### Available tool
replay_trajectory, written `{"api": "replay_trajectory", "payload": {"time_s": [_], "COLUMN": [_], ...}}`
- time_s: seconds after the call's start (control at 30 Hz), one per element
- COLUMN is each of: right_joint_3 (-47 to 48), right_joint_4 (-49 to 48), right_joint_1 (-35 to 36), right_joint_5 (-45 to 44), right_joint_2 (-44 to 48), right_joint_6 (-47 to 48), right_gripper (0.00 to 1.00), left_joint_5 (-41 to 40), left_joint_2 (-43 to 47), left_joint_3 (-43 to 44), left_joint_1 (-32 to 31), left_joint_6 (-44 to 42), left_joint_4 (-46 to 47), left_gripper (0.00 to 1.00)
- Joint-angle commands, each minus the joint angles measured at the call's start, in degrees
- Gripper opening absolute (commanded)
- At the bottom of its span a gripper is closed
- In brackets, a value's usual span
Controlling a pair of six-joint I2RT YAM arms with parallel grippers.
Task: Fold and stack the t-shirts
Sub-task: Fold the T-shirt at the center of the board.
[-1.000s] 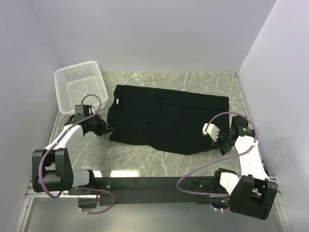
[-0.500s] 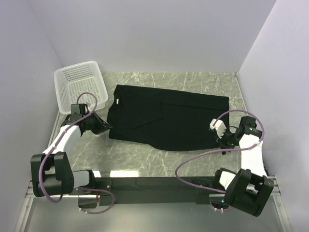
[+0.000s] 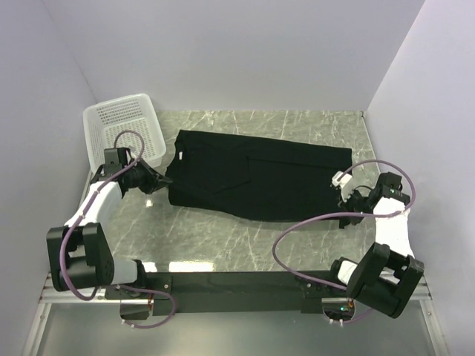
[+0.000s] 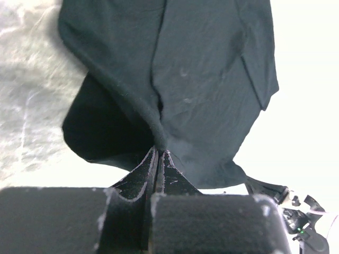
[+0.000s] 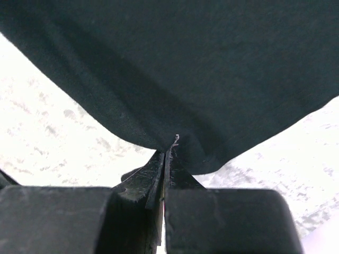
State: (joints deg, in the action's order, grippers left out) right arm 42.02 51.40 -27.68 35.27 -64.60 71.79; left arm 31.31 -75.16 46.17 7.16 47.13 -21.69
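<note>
Both hands have carried their pinches away from the arm bases, so the near edge of the cloth now lies further in than it did a second ago. Just beyond and outboard of the left hand (image 3: 162,181) sits the white plastic mesh basket (image 3: 119,102), untouched. That hand's fingers are pressed together on a ridge of the plain black cotton t-shirt (image 3: 260,178) at its collar end; the wrist view shows the fabric rising off the green marbled surface (image 3: 223,241). Between the two hands the shirt lies spread, its far side flat. The right hand (image 3: 343,196) is likewise clamped on the hem end (a thin fold, seen tented up). Holding both ends probably keeps the edge taut for a lengthwise fold.
</note>
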Motion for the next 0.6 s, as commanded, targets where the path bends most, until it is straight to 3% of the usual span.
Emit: {"api": "replay_trajectory", "payload": {"time_s": [0.0,0.57], "right_joint_3": [3.33,11.76], "right_joint_4": [-3.40,-13.69], "right_joint_1": [-0.44,-0.27], "right_joint_5": [3.05,1.21], "right_joint_2": [-1.58,-16.95], "right_joint_6": [-2.96,-17.47], "right_gripper": [0.00,0.00], "left_joint_5": [1.82,-1.60], "left_joint_2": [-1.31,-13.08], "left_joint_3": [4.18,9.46], "left_joint_1": [0.31,0.31], "left_joint_6": [1.03,4.10], "left_joint_4": [2.27,7.54], "left_gripper": [0.01,0.01]}}
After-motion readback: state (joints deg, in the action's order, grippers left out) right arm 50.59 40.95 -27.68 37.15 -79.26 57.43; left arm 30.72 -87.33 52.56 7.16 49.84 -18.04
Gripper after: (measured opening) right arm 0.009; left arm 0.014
